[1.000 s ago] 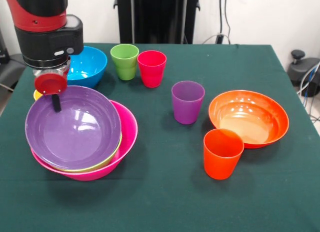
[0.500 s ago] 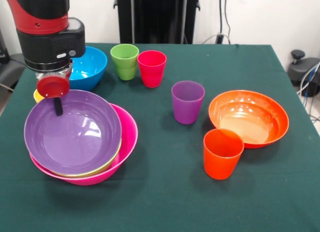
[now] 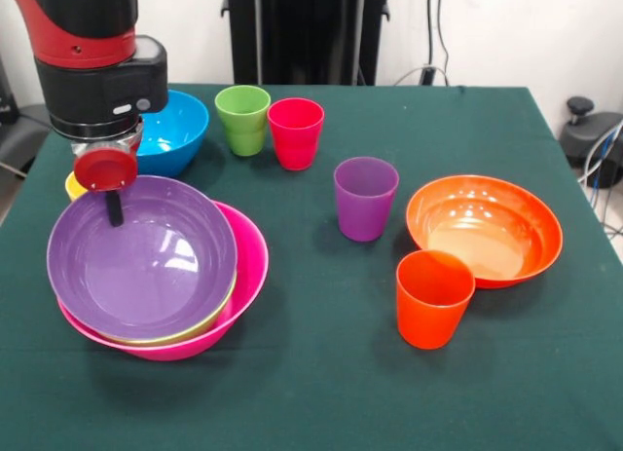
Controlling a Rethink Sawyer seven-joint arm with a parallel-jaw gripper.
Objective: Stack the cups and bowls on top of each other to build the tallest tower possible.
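A dark green cloth covers the worktop [image 3: 321,373], matte and faintly wrinkled, and everything on it is glossy moulded plastic. At the left the tower [image 3: 156,276] is three nested bowls: the big pink bowl [image 3: 248,266] as base, a thin yellow-green rim [image 3: 209,319] showing above it, and the wide purple bowl [image 3: 141,256] on top, tipped slightly and sitting off-centre toward the left, with bright window glare on its smooth inner wall. Behind it stands the round blue bowl [image 3: 180,130], partly hidden by the arm. A sliver of a yellow cup [image 3: 73,186] peeks out beside the purple bowl's far-left rim.

The green cup [image 3: 242,120] and red cup [image 3: 295,132] stand upright, touching or just beside each other, at the far middle. The purple cup [image 3: 365,198] stands alone nearer the centre. To the right the shallow orange bowl [image 3: 484,229] sits upright, with the orange cup [image 3: 433,297] just in front of it, overlapping its near rim in this view. All cups are tapered tumblers, mouths up.

The red and black arm [image 3: 92,52] comes down vertically over the far-left edge of the tower. Below its black wrist hangs the gripper [image 3: 109,193]: a red disc-shaped part and one dark finger [image 3: 114,207] reaching down just inside the purple bowl's far rim. Whether the fingers are spread or clamped on that rim cannot be told from here.
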